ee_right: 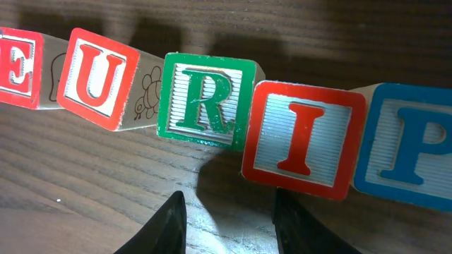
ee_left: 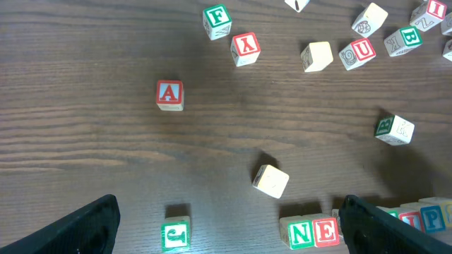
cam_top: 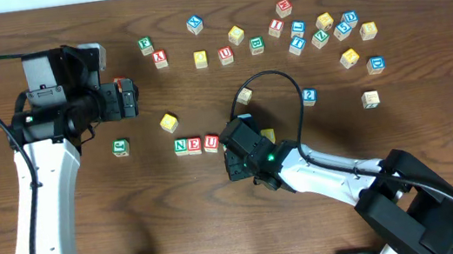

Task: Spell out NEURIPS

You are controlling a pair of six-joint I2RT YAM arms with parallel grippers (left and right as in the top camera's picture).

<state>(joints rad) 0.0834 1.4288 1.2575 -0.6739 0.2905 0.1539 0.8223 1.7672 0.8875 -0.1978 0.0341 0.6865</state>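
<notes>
The row on the table starts with green N (cam_top: 180, 146), red E (cam_top: 195, 144) and red U (cam_top: 211, 142). The right wrist view shows it running on with green R (ee_right: 205, 99), red I (ee_right: 304, 137) and blue P (ee_right: 413, 152). My right gripper (ee_right: 229, 226) hangs just in front of R and I, open, with bare wood between its fingers; from overhead the right gripper (cam_top: 230, 155) covers those cubes. A yellow-faced cube (cam_top: 268, 135) peeks out to its right, letter hidden. My left gripper (cam_top: 130, 97) is wide open above the table, far left of the row.
Many loose letter cubes (cam_top: 297, 30) lie scattered along the back. Nearer are a yellow cube (cam_top: 169, 122), a green-lettered cube (ee_left: 175, 235) below my left gripper (ee_left: 233, 233), and a red A cube (ee_left: 169, 94). The right arm's cable (cam_top: 277, 76) loops over the table.
</notes>
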